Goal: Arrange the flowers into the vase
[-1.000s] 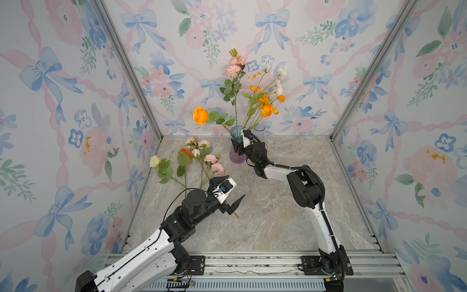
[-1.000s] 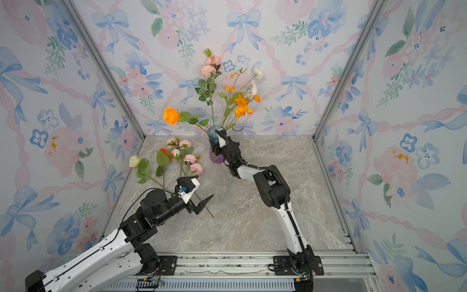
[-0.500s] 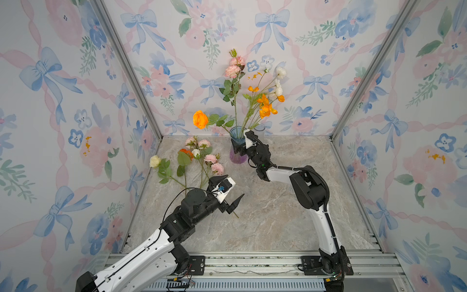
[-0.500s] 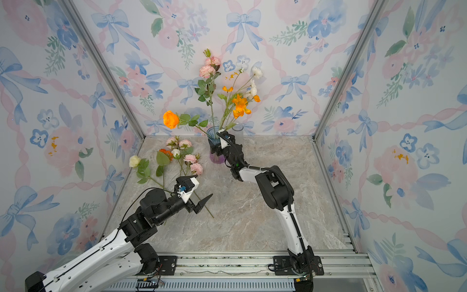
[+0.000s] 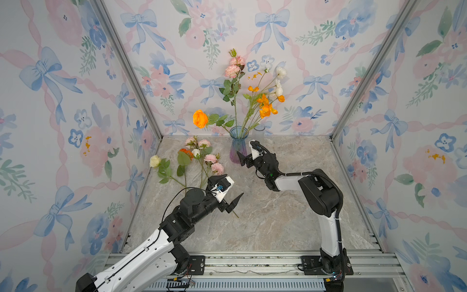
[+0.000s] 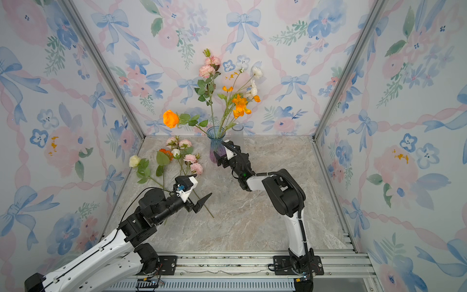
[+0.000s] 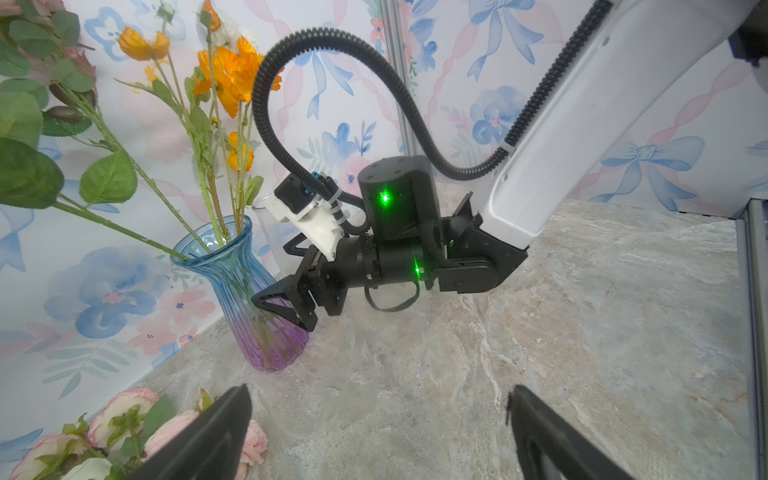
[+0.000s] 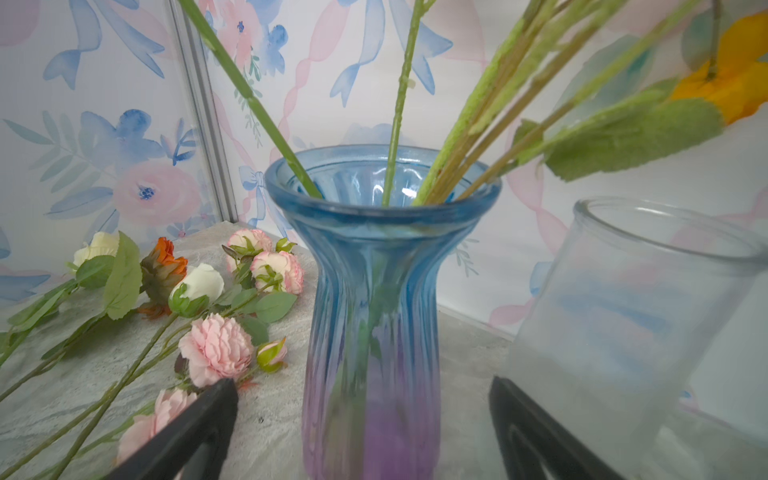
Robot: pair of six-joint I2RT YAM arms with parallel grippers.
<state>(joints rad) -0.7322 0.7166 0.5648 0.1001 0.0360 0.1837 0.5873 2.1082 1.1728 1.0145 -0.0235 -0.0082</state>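
Your left gripper (image 5: pixel 225 189), jaws apart, nearer: loose flowers (image 5: pixel 202 161) just beyond, stems trailing beneath it. Right gripper (image 5: pixel 247 151) apart, empty, beside vase (image 5: pixel 238 146).

I see the vase (image 8: pixel 374 291) dead ahead past the spread fingers of my right gripper (image 8: pixel 361 388), stems (image 8: pixel 249 91) standing in it; clear jar (image 8: pixel 623 311) just right, loose flowers (image 8: pixel 216 349) lying left on the table (image 8: pixel 83 374).

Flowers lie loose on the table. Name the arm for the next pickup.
Likely left. The left tool, open, hangs over the stems of the loose flowers; the right tool, open, is by the vase.
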